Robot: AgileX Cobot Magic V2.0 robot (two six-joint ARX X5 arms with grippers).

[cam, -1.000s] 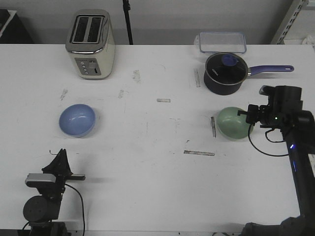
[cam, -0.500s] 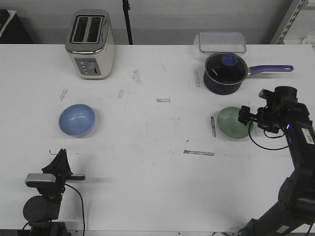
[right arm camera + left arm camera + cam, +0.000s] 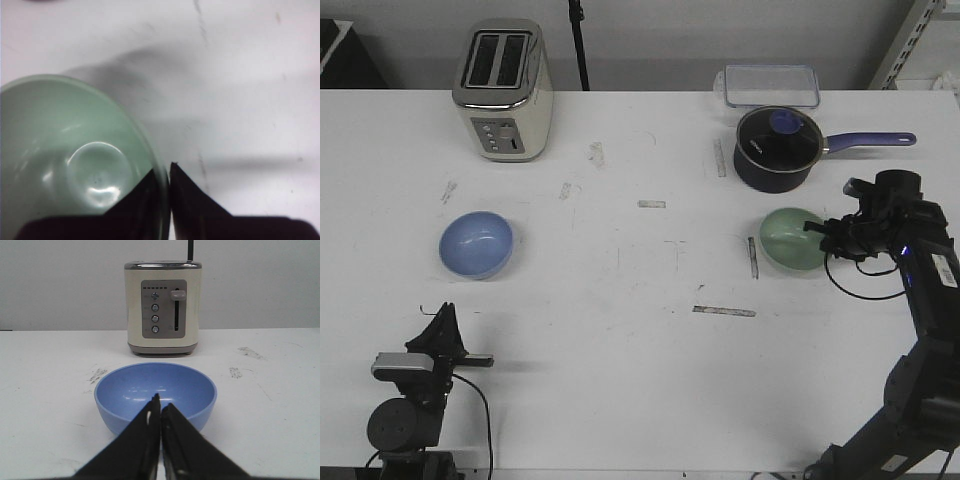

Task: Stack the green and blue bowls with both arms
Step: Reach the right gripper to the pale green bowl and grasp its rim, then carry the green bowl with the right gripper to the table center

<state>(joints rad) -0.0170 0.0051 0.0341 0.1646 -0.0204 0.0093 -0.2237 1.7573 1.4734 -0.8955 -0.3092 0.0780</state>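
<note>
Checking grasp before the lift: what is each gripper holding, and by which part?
The right gripper pinches the green bowl by its rim. The left gripper holds nothing.

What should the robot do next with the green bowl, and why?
Probably carry it left toward the blue bowl. The right gripper has its jaws pinched on the rim of the green bowl, which in the front view looks tipped, its far side raised off the table. The blue bowl sits apart, far to the left, with the left gripper closed and short of it.
</note>
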